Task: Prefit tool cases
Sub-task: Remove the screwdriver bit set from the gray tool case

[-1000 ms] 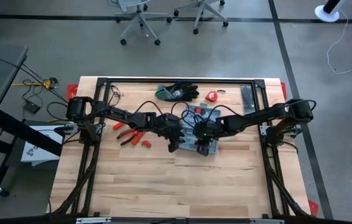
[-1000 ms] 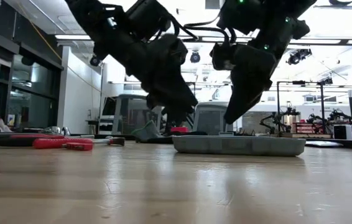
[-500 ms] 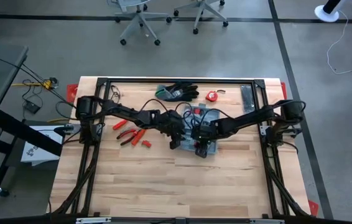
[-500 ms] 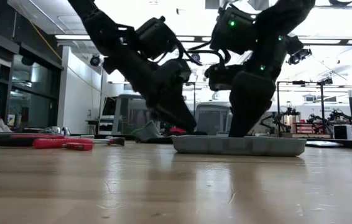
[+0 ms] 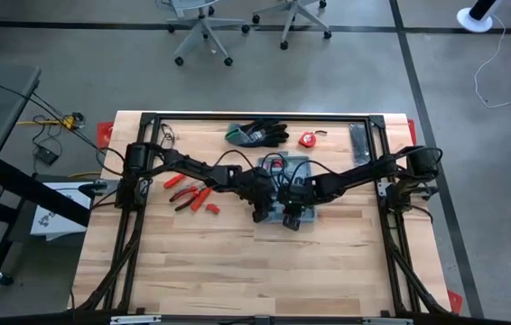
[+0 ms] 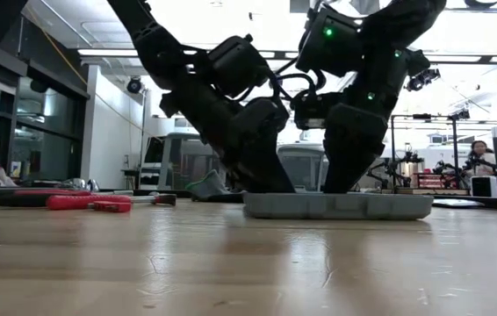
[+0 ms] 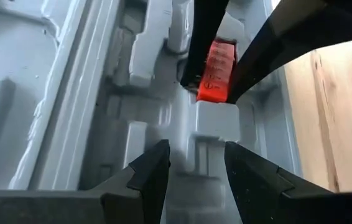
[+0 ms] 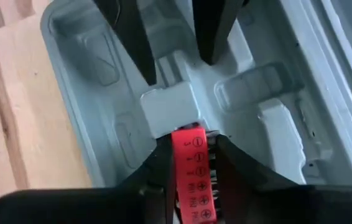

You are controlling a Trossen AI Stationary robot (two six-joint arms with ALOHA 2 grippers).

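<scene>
The grey-blue tool case point(image 5: 293, 168) lies open on the wooden table, its moulded recesses point(image 7: 70, 93) facing up. My right gripper point(image 8: 191, 146) reaches down into the case's near part point(image 6: 336, 206), shut on a small red bit holder point(image 8: 191, 163) printed with screw symbols. My left gripper point(image 7: 196, 152) is open just beside it. Its fingers stand just short of a raised grey block point(image 7: 216, 121) in the case, facing the right gripper point(image 7: 210, 81). My right gripper pinches the red bit holder's two long edges point(image 8: 177, 155) between its two fingers, which come from above, pointing steeply down and lying along the holder. The holder's lower end point(image 7: 213, 98) sits in the case against the raised block. Whether my left gripper touches the case, I cannot tell.
Red-handled pliers point(image 5: 192, 194) and a small red piece point(image 5: 211, 208) lie left of the case. Black-and-green gloves point(image 5: 257, 134), a red tape measure point(image 5: 307, 139) and a dark flat bar point(image 5: 361, 144) lie along the far edge. Bare wood point(image 5: 237, 262) spreads toward the near edge.
My left gripper has come down from above the table to the case's near left part. My right gripper has sunk a little, down onto the case. The case has stayed where it was.
</scene>
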